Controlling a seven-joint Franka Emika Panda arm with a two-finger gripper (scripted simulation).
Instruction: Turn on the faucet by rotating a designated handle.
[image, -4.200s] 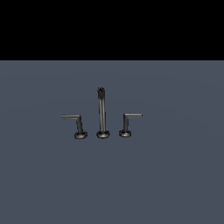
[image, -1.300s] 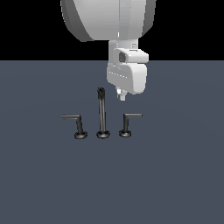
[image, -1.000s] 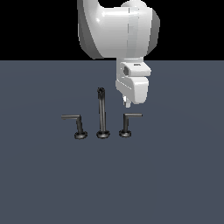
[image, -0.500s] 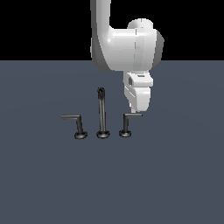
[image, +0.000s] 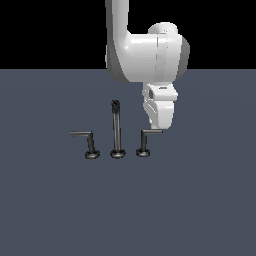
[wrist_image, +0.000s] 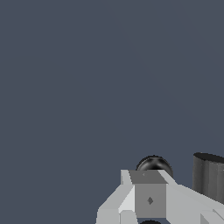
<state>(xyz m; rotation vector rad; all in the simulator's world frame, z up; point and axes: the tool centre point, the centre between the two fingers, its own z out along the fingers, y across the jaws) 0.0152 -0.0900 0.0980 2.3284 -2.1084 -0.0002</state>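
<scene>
The floor (image: 60, 210) is the largest thing: a flat, plain blue-grey surface that fills the lower part of the exterior view and nearly all of the wrist view. Behind it, the background (image: 50, 30) is only black.

The white arm (image: 145, 55) comes down from the top edge of the exterior view. Its thick last link bends toward the exterior view's right, and the wrist then points straight down. The gripper (image: 161, 127) hangs at the lower end of the wrist, with its tip at the outer end of a lever bar. Its fingers cannot be told apart in the exterior view, and the wrist view shows only a part of the pale gripper body, so I cannot tell if the jaws are released or clenched.

The faucet (image: 116, 131) stands on the floor near the middle, three dark pieces in a row. The spout post (image: 116, 127) is the tall one in the centre. The designated handle (image: 145, 142) is on the exterior view's right, just beside the post; its bar reaches out to the gripper tip. The other handle (image: 87, 142) stands on the exterior view's left, and its bar points away from the post.

In the wrist view, a round dark knob (wrist_image: 153, 164) appears just behind the gripper body, and a dark cylinder (wrist_image: 209, 175) is near it.
</scene>
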